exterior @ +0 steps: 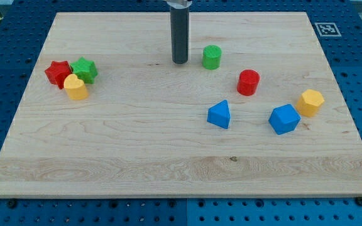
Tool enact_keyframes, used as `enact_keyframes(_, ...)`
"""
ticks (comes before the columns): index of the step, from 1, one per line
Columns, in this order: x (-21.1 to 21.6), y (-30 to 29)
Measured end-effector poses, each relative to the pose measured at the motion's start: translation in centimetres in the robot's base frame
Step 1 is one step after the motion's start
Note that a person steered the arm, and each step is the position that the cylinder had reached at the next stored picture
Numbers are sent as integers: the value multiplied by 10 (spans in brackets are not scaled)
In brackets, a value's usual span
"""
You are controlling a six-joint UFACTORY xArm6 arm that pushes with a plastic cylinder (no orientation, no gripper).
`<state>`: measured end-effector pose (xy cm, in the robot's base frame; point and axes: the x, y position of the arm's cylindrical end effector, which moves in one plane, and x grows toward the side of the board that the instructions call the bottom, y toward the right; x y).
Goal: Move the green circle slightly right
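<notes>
The green circle (212,57) is a short green cylinder standing on the wooden board (137,144), above the view's middle. My tip (180,62) is the lower end of the dark rod and rests on the board just to the circle's left, with a small gap between them. A red cylinder (248,82) stands to the lower right of the green circle.
A blue triangular block (219,115), a blue angular block (284,118) and a yellow hexagonal block (310,102) lie at the right. A red star (58,73), a green star (84,69) and a yellow heart (75,87) cluster at the left.
</notes>
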<state>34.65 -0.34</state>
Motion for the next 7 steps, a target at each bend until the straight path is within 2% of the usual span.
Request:
enact_keyframes(4,-5,39)
enact_keyframes(7,4,45)
